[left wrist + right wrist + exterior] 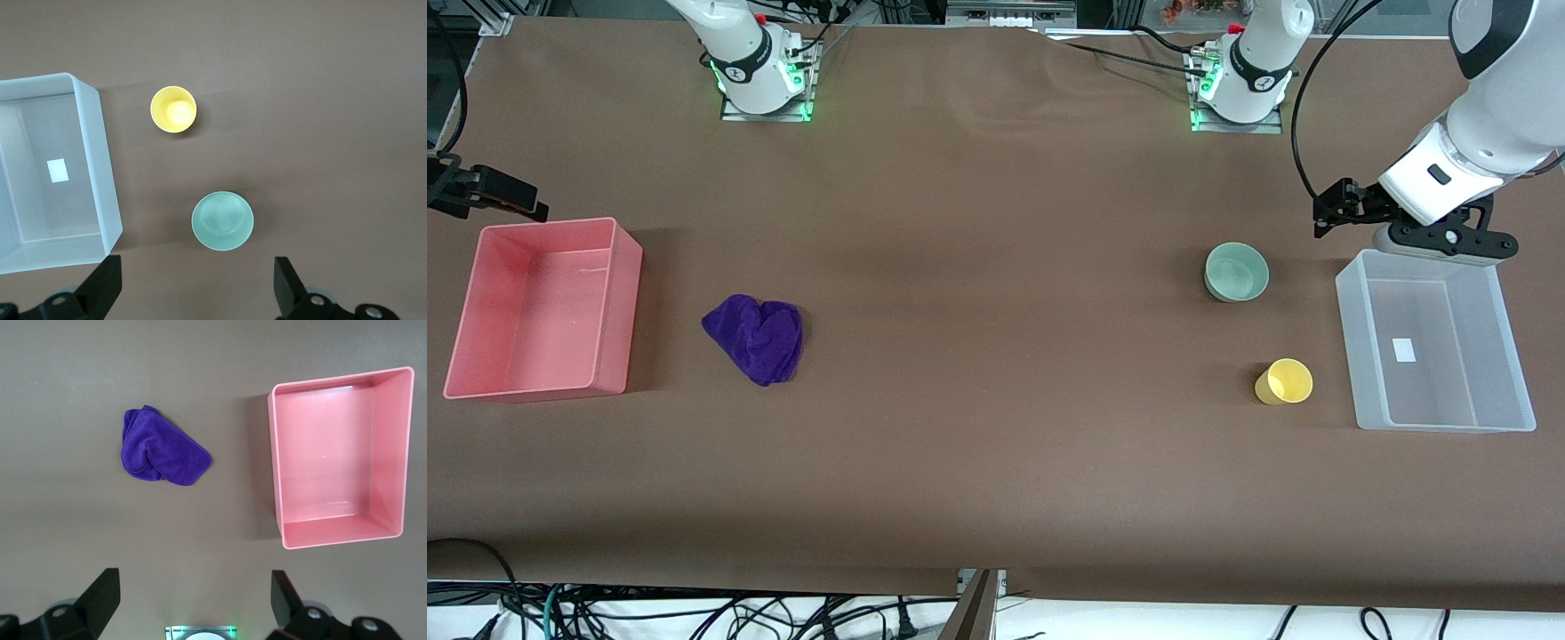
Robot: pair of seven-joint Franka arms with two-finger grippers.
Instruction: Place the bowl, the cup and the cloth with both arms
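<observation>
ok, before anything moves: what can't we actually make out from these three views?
- Right gripper: front view, cut off by the picture edge; only dark parts show above the pink bin.
- Both wrist views: fingers cut by the edge, bases unseen.
- White label in the clear bin: too small to read.

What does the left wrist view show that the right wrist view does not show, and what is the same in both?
Only the left wrist view shows the small pale mint-green glossy bowl, the small bright yellow plastic cup and the translucent white plastic bin, with the open left end effector over the table beside the bowl.

Only the right wrist view shows the deep purple fuzzy cloth, the pink plastic bin and the open right end effector.

Both show the brown table surface and two black fingers set wide apart, holding nothing.
</observation>
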